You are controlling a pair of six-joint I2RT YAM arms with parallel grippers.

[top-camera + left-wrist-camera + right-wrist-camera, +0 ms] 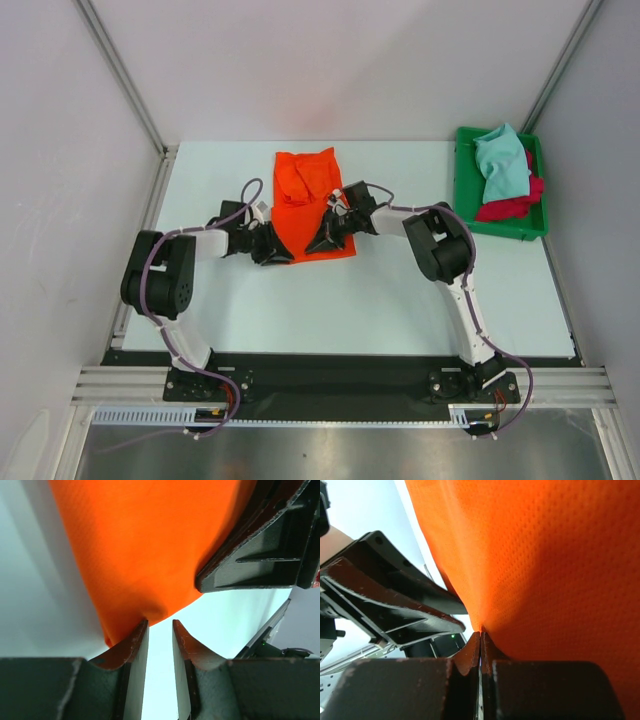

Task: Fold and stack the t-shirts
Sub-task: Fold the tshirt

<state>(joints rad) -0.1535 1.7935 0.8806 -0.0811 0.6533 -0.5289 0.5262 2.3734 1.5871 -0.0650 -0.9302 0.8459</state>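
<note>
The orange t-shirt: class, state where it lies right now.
In the top view the orange t-shirt lies centrally on the table, towards its far edge, its near end between the left gripper and the right gripper, left of the green tray.

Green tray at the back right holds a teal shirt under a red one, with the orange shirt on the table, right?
No. In the top view the teal shirt lies on top of the red shirt, not under it. The rest holds: green tray back right, orange shirt on the table.
</note>
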